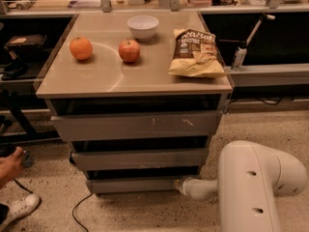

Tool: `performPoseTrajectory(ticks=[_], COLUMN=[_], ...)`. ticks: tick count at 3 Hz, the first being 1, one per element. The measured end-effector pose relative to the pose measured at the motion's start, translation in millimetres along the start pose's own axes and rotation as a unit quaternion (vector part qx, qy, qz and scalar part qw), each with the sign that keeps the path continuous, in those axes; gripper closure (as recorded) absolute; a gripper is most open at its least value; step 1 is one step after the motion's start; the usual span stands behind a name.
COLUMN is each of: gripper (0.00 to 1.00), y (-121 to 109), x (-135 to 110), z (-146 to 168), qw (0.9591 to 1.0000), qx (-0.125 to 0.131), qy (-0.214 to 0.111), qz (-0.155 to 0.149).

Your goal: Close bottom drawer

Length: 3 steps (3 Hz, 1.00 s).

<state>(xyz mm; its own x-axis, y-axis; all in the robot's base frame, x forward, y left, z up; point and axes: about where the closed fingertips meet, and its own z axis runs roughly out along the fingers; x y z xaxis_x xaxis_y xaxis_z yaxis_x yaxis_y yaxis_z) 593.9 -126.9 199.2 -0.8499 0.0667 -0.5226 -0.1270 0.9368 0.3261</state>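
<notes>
The bottom drawer (pixel 133 184) is the narrowest of three grey-beige drawers, lowest in the cabinet, with a plain flat front. A dark gap shows above its front. My gripper (pixel 177 184) is at the end of the white arm (pixel 251 187), low at the right, and presses against the right end of the drawer front. The mid-width drawer front (pixel 140 158) and the widest, scratched front (pixel 137 125) sit above it.
On the cabinet top (pixel 101 76) lie an orange (pixel 80 48), an apple (pixel 129 50), a white bowl (pixel 143 26) and a chip bag (pixel 195 53). A person's hand (pixel 9 166) and shoe (pixel 17 209) are at the lower left. A cable (pixel 79 207) runs on the floor.
</notes>
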Motion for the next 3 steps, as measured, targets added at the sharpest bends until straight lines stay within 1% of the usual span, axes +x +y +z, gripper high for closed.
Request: performPoseTrajectory(ticks=[1, 2, 3], gripper=[1.00, 1.00, 1.00], y=[0.0, 4.7, 4.8], x=[-13.1, -27.2, -27.2], z=[0.2, 4.8, 4.8], qw=[0.9999, 0.9995, 0.9995], qx=[0.006, 0.006, 0.006], qy=[-0.013, -0.029, -0.029], qz=[-0.002, -0.009, -0.009])
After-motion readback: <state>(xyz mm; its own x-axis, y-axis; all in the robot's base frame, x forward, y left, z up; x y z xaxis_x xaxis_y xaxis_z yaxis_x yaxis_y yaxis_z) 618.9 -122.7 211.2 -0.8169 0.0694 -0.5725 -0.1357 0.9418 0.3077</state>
